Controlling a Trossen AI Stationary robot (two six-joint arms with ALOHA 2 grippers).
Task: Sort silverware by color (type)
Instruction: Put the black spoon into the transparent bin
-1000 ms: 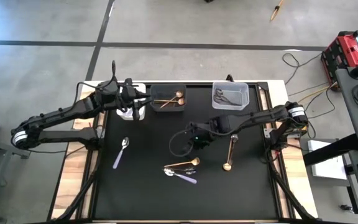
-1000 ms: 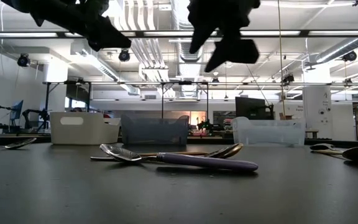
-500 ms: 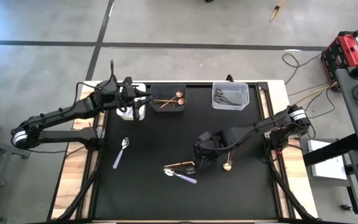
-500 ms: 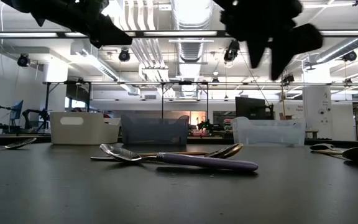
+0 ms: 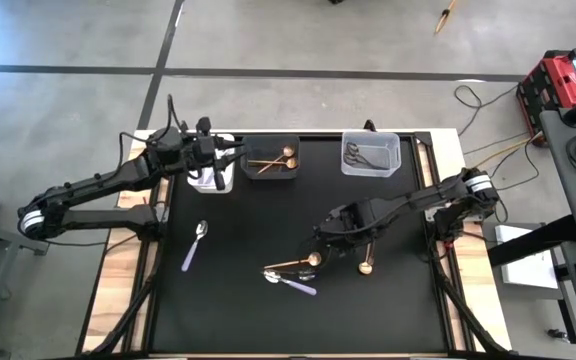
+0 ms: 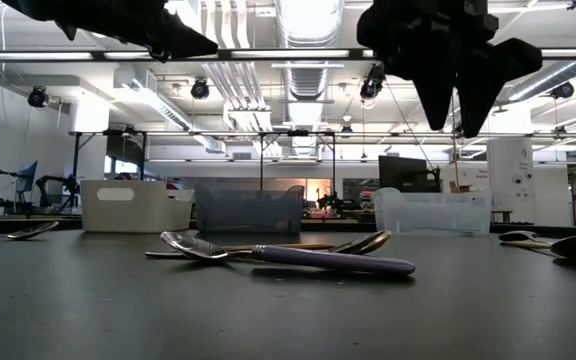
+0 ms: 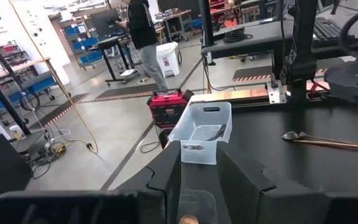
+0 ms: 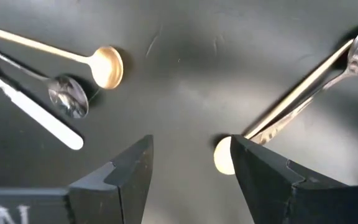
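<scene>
Swinging forward from mid-surface, the right pincer [image 5: 336,238] hovered wide open and empty above the bare mat between two groups of spoons, while the left pincer [image 5: 230,152], partly closed, waited over the white bin [image 5: 211,185].

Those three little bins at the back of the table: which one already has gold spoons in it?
The dark bin in the middle: gold spoons lie inside. The clear bin on its right holds dark grey pieces, and the white bin sits under the left gripper.
</scene>
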